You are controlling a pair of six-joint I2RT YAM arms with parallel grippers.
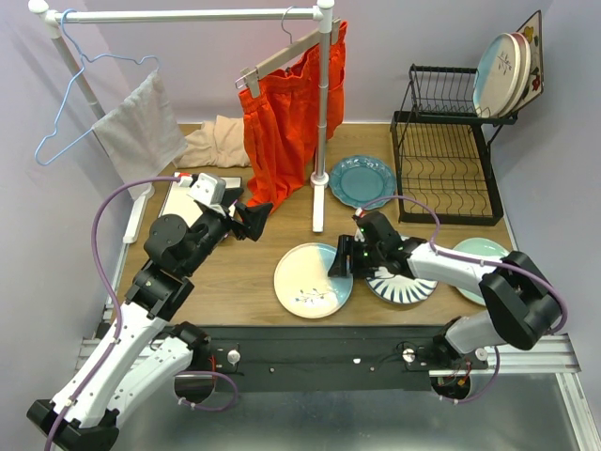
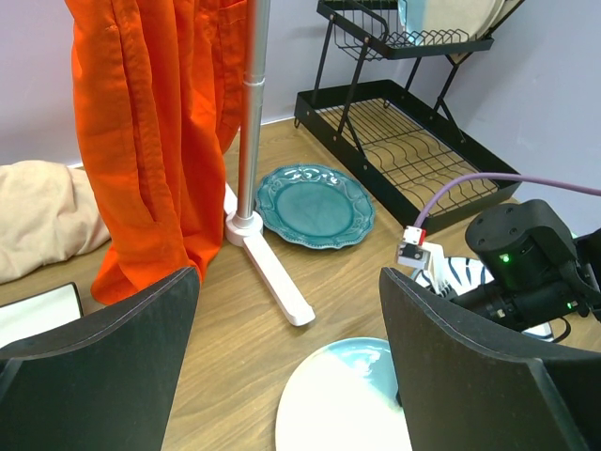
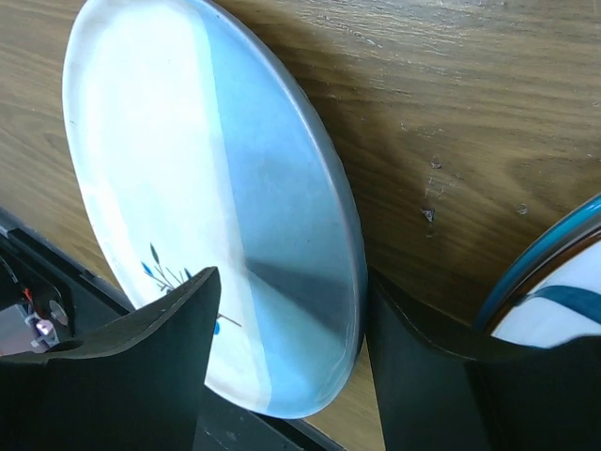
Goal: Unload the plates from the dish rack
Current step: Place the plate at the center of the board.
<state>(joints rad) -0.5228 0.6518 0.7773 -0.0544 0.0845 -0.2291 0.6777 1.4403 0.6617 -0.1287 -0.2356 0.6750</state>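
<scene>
Now, right tool: spread wide, one finger over the cream and light-blue plate, the other outside its rim on the 3 o'clock side. Nothing looks pinched.
Cream and light-blue plate: flat at 6 o'clock on the bench, close to the near edge. I judge this an easy drop spot within the arm's short reach.
Blue-striped plate: flat at 3 o'clock of the cream one, with bare wood showing between the rims. It is partly under the right arm.
Pale mint plate: further toward 3 o'clock, half hidden by the same arm.
Left tool: spread and empty, hovering at 9 o'clock and facing the rack. It seems parked out of the right arm's way.
Teal plate: flat at 1 o'clock of the cream plate, just beside the foot of the white rail.
Dish rack: far corner at 2 o'clock, lower grid bare.
Upper shelf: a few round plates stand on edge in the slots, with a square flowered plate behind them. Upright, their rims are open to a grip.
Progress: four plates down and the shelf not yet cleared, so roughly midway.
Risk: a finger could catch the cream rim when the right arm lifts away.
</scene>
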